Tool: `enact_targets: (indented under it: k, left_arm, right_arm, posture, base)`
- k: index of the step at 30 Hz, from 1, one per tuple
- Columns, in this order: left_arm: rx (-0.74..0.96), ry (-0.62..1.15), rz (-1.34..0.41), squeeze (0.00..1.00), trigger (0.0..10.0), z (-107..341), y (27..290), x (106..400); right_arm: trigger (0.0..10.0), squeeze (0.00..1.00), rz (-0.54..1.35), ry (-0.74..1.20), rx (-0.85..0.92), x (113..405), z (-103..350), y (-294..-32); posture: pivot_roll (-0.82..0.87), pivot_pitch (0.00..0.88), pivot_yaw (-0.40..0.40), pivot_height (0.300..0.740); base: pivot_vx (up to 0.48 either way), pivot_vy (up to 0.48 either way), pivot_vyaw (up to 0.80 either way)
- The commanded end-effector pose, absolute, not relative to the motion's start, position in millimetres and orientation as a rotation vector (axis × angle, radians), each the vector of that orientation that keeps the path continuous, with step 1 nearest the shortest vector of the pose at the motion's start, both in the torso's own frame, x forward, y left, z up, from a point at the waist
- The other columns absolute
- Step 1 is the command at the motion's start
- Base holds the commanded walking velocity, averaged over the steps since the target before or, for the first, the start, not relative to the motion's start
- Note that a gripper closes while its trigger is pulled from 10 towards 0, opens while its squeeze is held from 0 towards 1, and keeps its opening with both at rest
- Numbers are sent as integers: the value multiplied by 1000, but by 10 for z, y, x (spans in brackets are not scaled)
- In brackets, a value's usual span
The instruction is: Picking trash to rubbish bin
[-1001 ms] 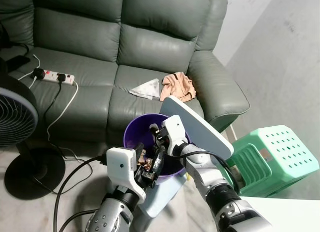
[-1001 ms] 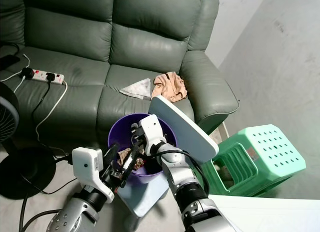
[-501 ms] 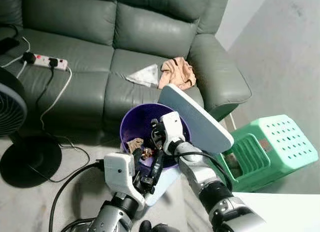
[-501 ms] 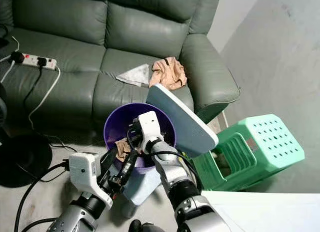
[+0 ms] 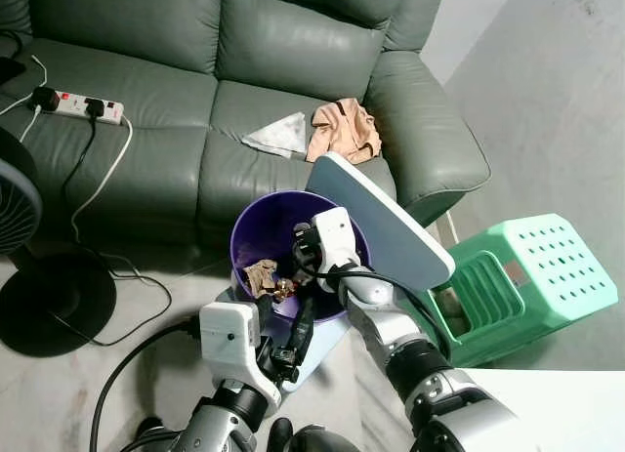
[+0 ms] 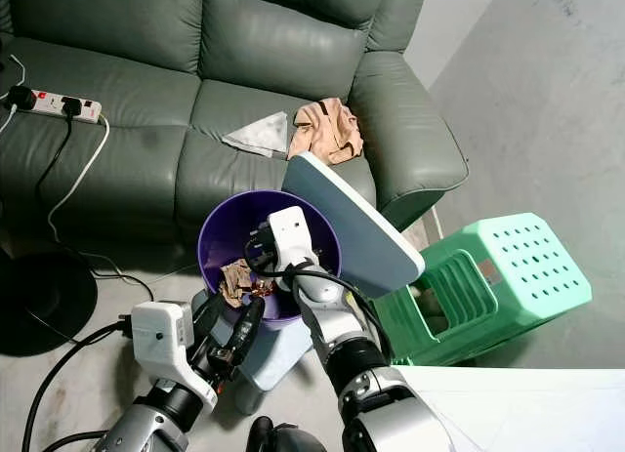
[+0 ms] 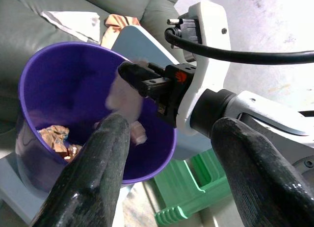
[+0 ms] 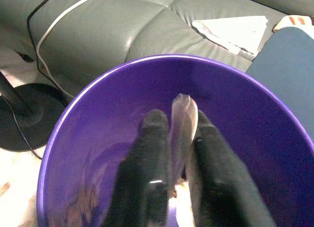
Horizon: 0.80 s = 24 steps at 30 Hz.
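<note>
The right gripper (image 8: 175, 153) reaches down into the purple rubbish bin (image 5: 256, 239), its fingers closed on a thin pale scrap (image 8: 183, 120), blurred, possibly plastic film. The left gripper (image 7: 171, 158) hovers just outside the bin's rim with its fingers spread apart and empty. Crumpled brown trash (image 5: 261, 276) lies in the bin's bottom, and a grey panel (image 5: 381, 234) stands tilted beside it before the green sofa (image 5: 176, 91).

Head eyes look steeply down; both wrist cameras closely share the purple bin (image 5: 256, 239)

place: home living room | signs: green leather sofa (image 5: 244, 71); floor fan (image 5: 20, 227); power strip (image 5: 73, 105)
</note>
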State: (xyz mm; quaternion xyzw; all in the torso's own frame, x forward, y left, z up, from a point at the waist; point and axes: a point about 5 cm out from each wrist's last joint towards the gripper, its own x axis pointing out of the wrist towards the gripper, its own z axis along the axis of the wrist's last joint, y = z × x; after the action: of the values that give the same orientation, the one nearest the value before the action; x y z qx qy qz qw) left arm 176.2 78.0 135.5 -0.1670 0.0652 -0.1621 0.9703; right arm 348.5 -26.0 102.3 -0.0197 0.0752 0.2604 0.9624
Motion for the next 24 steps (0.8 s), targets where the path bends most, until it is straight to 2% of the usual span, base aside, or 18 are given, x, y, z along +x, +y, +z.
enact_targets:
  k: [1,18,24]
  left_arm:
    - [-401,139,-389,0,10000,1420,566,1679]
    - [-390,125,-378,0,10000,1426,578,1724]
    - [-372,104,-399,0,10000,1438,574,1797]
  right_arm:
    - [10000,1000,541,172,-15,3480,1020,-217]
    - [10000,1000,597,144,4,3501,1081,-226]
    - [10000,1000,675,94,44,3521,1169,-357]
  posture:
    - [178,265,-324,740]
    - [178,250,-325,740]
    - [167,230,-318,740]
  base:
    - [0,0,0]
    - [0,0,0]
    - [0,0,0]
